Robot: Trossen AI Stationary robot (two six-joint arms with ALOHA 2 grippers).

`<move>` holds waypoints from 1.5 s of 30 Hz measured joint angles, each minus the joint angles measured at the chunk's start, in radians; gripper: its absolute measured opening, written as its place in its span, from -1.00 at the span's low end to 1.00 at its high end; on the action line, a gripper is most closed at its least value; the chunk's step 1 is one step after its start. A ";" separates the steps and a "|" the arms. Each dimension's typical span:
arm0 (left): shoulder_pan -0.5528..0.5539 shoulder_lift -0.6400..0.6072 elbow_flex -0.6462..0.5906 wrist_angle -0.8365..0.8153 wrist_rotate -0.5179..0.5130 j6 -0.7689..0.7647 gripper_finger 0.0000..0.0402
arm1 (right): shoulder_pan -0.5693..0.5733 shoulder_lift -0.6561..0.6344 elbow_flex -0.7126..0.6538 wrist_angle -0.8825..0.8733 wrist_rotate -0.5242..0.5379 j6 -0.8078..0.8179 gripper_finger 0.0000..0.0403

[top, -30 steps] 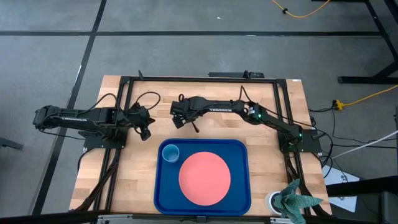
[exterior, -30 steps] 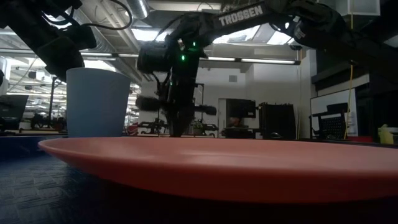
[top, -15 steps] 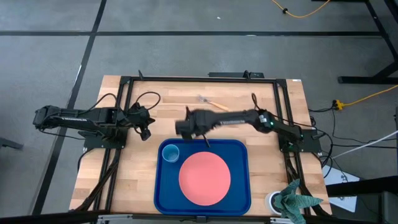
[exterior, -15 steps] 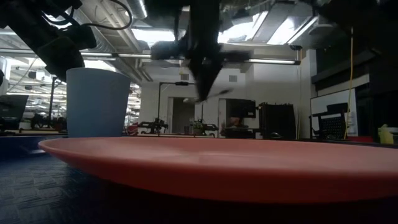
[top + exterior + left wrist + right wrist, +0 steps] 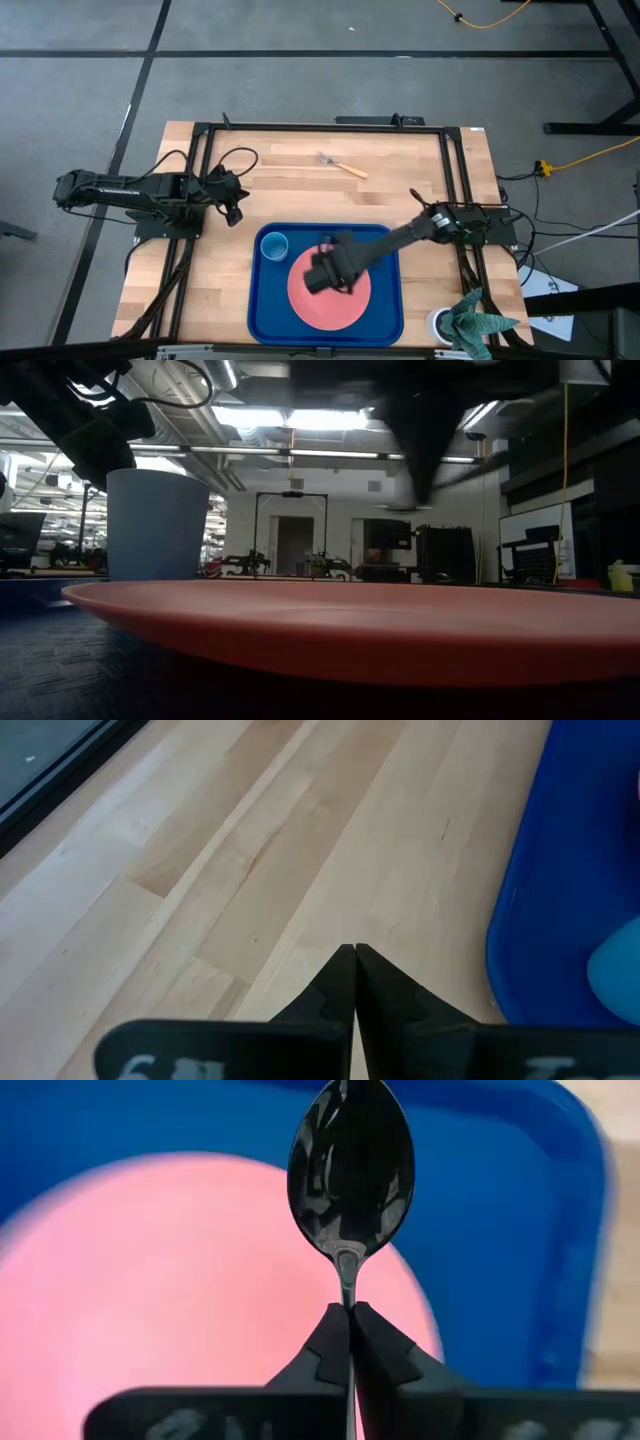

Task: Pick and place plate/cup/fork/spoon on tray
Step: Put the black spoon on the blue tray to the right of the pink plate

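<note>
The salmon-pink plate point(image 5: 330, 285) lies flat on the dark-blue tray point(image 5: 385, 315), and the light-blue cup point(image 5: 274, 245) stands upright in the tray's far left corner. The fork point(image 5: 342, 165) lies on the wood near the table's far edge. My right gripper point(image 5: 322, 275) hovers over the plate, shut on the dark spoon point(image 5: 350, 1170). My left gripper point(image 5: 354, 952) is shut and empty above bare wood left of the tray. My right gripper pinches the spoon's thin handle point(image 5: 347, 1295), just below the bowl, between its two fingertips. The handle runs along the fingers. The oval bowl point(image 5: 350, 1165) sticks out beyond the tips, lifted clear above the plate and tray.
A white round container with green cloth point(image 5: 468, 322) stands at the table's near right corner. A black frame point(image 5: 205, 180) runs along the table's sides. Bare wood lies between the fork and the tray.
My right gripper has swung from the table's far middle toward the near edge, carrying the spoon, and now hangs over the plate. The fork, earlier hidden under the arm, now shows on the wood. My left arm has kept still.
</note>
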 joint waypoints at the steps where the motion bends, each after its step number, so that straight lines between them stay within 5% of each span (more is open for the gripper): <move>1: 0.000 0.000 0.000 0.000 0.000 0.000 -1.00 | 0.015 -0.013 -0.033 -0.004 -0.011 0.033 -0.99; 12: 0.000 0.000 0.000 0.000 0.001 0.000 -1.00 | 0.181 -0.205 -0.386 0.119 -0.167 0.326 -0.99; 22: 0.000 0.000 0.000 0.000 -0.001 -0.001 -1.00 | 0.198 -0.204 -0.590 0.283 -0.164 0.329 -0.98; 45: 0.000 0.000 0.000 0.001 -0.002 -0.005 -1.00 | 0.197 -0.204 -0.672 0.383 -0.143 0.278 -0.74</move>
